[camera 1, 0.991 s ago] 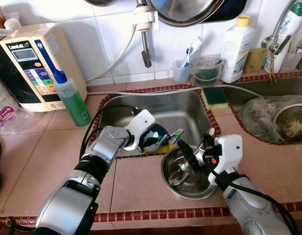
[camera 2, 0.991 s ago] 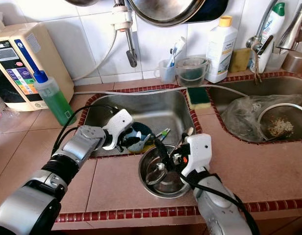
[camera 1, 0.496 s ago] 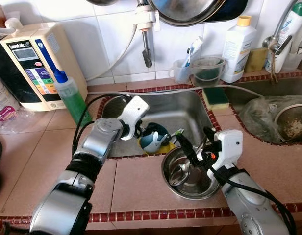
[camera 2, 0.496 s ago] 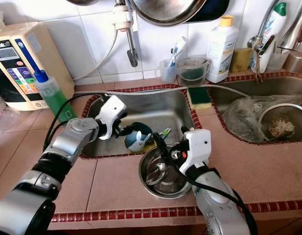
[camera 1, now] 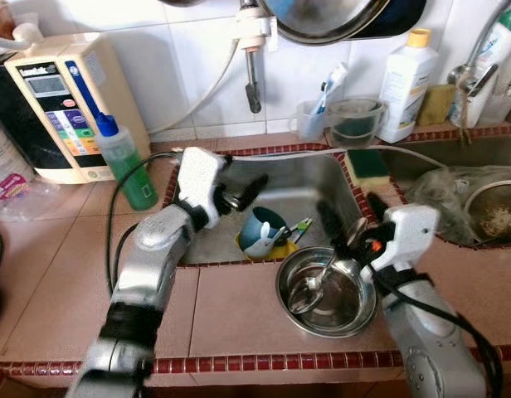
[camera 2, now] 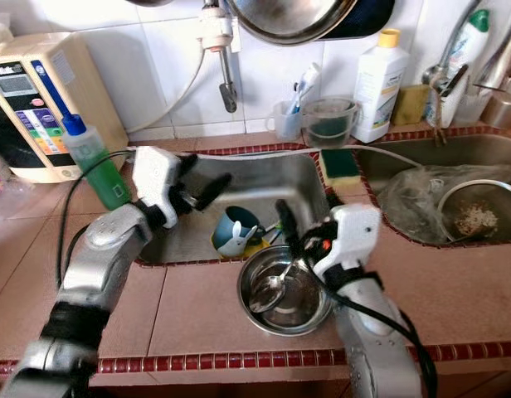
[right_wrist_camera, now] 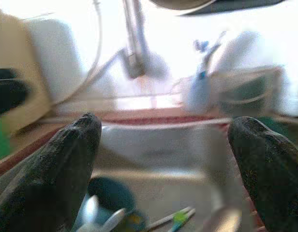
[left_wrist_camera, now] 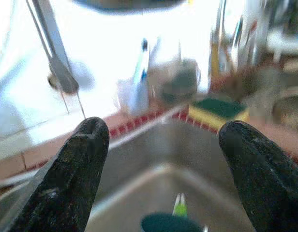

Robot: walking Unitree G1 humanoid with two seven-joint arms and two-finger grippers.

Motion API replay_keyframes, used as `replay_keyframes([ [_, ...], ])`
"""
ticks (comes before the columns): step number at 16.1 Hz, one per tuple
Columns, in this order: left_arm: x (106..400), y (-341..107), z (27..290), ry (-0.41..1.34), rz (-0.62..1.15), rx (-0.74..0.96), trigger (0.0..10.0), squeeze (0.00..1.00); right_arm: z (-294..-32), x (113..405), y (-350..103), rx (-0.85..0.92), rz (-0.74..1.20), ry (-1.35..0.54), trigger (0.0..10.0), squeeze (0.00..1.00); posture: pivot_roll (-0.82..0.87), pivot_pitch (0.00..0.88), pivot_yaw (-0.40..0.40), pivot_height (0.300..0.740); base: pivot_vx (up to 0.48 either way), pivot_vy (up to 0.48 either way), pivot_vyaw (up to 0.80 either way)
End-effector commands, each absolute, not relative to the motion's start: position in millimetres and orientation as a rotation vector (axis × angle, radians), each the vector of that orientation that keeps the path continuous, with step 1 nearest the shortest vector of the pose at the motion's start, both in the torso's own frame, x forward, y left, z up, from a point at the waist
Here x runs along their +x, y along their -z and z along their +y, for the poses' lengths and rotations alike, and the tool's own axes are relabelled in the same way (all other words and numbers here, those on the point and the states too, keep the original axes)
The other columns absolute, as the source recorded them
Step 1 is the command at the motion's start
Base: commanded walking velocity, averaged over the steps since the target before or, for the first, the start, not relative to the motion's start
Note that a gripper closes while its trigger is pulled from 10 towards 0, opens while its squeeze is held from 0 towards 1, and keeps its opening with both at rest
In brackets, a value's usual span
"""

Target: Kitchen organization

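The left gripper (camera 1: 239, 189) is raised above the left part of the steel sink (camera 1: 301, 186), fingers spread apart and holding nothing. The left wrist view confirms this: both black fingertips (left_wrist_camera: 81, 164) stand wide apart with only the basin between them.

The blue cup (camera 1: 260, 231) sits in the sink against the front wall, on a yellow object that cannot be identified. From the left gripper the cup lies at about 5 o'clock, near but not touching. A green-handled utensil (camera 1: 301, 225) lies just beside the cup at its 3 o'clock.

The right gripper (camera 1: 348, 222) is positioned over the front right corner of the sink, at the far rim of the steel bowl (camera 1: 326, 291). Its fingers are apart and empty; in the right wrist view the two fingertips (right_wrist_camera: 57, 174) frame the basin with a wide gap. The steel bowl rests on the tiled counter (camera 1: 231, 311) just in front of the sink, at about 7 o'clock from the right gripper. A spoon (camera 1: 312, 286) lies inside the bowl. The blue cup lies at about 9 o'clock from the right gripper, apart from it.

A green soap bottle (camera 1: 123, 162) stands on the counter at 9 o'clock from the left gripper. A green and yellow sponge (camera 1: 366, 163) lies on the divider at the sink's right.
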State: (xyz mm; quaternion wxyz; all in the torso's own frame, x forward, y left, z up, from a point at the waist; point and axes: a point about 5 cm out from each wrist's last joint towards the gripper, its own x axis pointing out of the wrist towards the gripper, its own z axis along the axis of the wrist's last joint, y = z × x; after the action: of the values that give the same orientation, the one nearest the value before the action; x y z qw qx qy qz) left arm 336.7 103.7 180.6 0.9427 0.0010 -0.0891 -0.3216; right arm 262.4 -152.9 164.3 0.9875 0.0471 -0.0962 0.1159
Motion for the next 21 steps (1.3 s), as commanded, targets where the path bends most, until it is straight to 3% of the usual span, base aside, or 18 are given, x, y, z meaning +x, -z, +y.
replay_keyframes([
  [1,332,-186,108,0.630,-0.233,-0.004,10.0,0.00,-158,265,-169,0.089,-0.224,-0.188,10.0,0.00,-0.20,0.000,0.102,0.740,0.000,0.000,0.00],
  [3,314,-183,100,0.646,-0.270,-0.076,10.0,0.00,-171,269,-169,0.082,-0.239,-0.101,10.0,0.00,-0.20,0.000,0.094,0.740,0.000,0.000,0.00],
  [11,298,-167,87,0.699,-0.185,0.012,10.0,0.00,-189,276,-147,0.130,-0.160,0.061,10.0,0.00,-0.20,0.000,0.086,0.740,0.000,0.000,0.00],
  [21,279,-155,68,0.779,-0.142,0.085,10.0,0.00,-187,285,-127,0.342,-0.041,-0.058,10.0,0.00,-0.19,0.000,0.085,0.740,0.000,0.000,0.00],
])
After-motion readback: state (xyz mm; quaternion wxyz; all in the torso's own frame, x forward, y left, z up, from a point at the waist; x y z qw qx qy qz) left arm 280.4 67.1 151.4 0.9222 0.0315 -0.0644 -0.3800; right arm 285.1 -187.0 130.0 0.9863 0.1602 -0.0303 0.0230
